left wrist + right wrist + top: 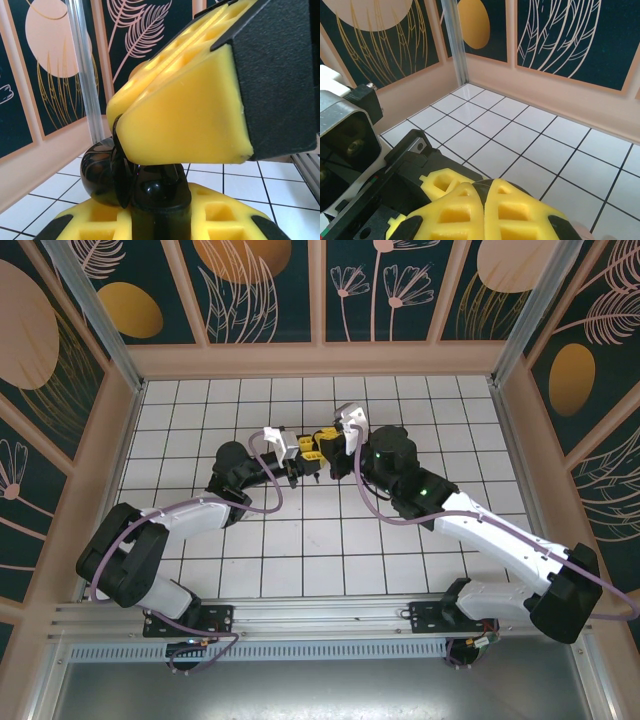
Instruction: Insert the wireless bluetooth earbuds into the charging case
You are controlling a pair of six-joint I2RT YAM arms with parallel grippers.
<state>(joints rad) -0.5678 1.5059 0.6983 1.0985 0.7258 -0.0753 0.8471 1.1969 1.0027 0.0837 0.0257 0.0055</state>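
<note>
In the top view my two grippers meet above the middle of the tiled floor. My left gripper (293,464) (160,217) is shut on a glossy black charging case (160,200), held upright between its yellow pads. The lid (97,172) hangs open to the left. A black earbud (150,190) shows as a round bead in the case's mouth. My right gripper (322,448) (485,187) is shut, and its yellow fingers (190,110) press down onto the top of the case. A dark rounded sliver (496,183) shows just past its tips; I cannot tell whether anything is pinched there.
White tiles with black grout (400,400) cover the floor, enclosed by peach walls (320,358) with dark leaf-patterned panels. A metal corner post (452,40) stands at the back. The left arm's black wrist and white camera housing (340,125) crowd close beside my right fingers.
</note>
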